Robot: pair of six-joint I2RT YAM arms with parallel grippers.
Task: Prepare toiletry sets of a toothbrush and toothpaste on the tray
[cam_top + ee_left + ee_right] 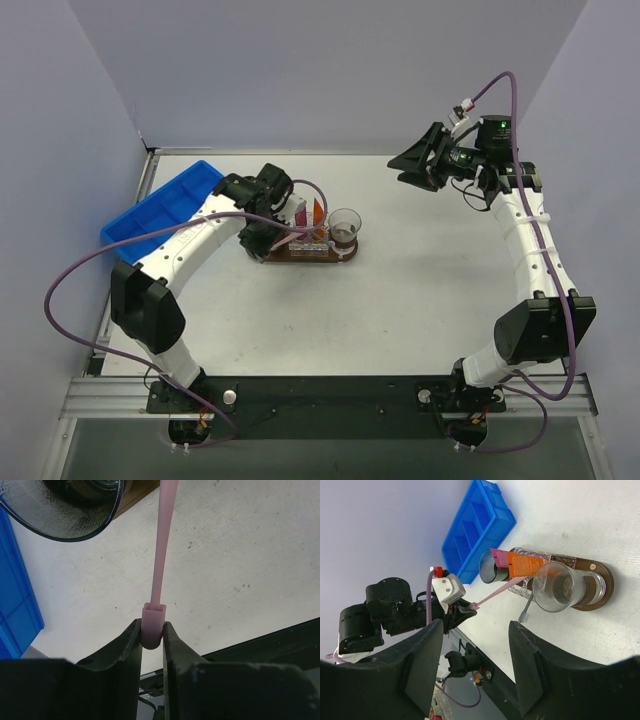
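The left gripper [151, 635] pinches a thin pink plastic toothbrush [160, 550] by its head. That is a long lever on a small hold, so the brush could swivel in the jaws, catch a rim and tip the clear glass cup [555, 587] on the dark-brown oval wooden tray [602, 577]. The brush's long axis runs straight out from the fingers, with its far end over the tray's middle by the orange toothpaste tube [525, 565]. Whether the tip is inside a cup is unclear. The right gripper [476, 625] hangs wide and empty, well away.
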